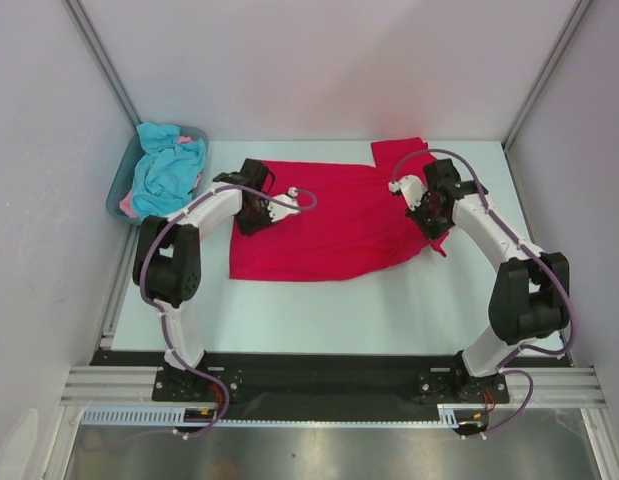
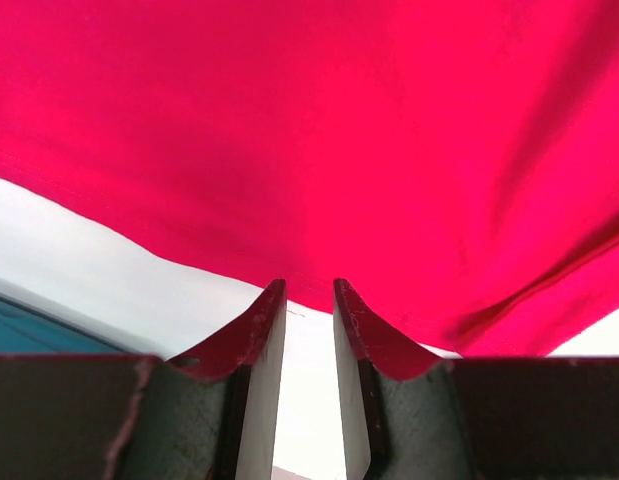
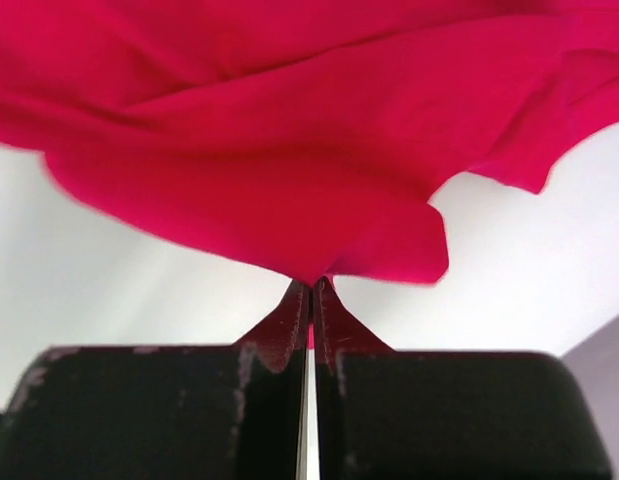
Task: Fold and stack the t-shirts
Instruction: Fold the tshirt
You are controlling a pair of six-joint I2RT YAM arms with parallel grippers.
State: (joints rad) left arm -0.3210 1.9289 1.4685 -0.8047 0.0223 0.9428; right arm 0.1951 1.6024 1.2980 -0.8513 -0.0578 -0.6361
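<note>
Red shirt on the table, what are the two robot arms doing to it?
Two robot arms are handling the bright crimson cloth t-shirt spread on the white table. The right gripper is pinched shut on one edge. The left gripper sits at the opposite edge, jaws apart, gripping nothing. A turquoise shirt and a pink one lie bunched in the grey-blue plastic tub, back left.

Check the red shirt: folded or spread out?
Spread out. The red shirt lies wide on the table, one sleeve out at the far right corner; the right hand is shut on its edge.
</note>
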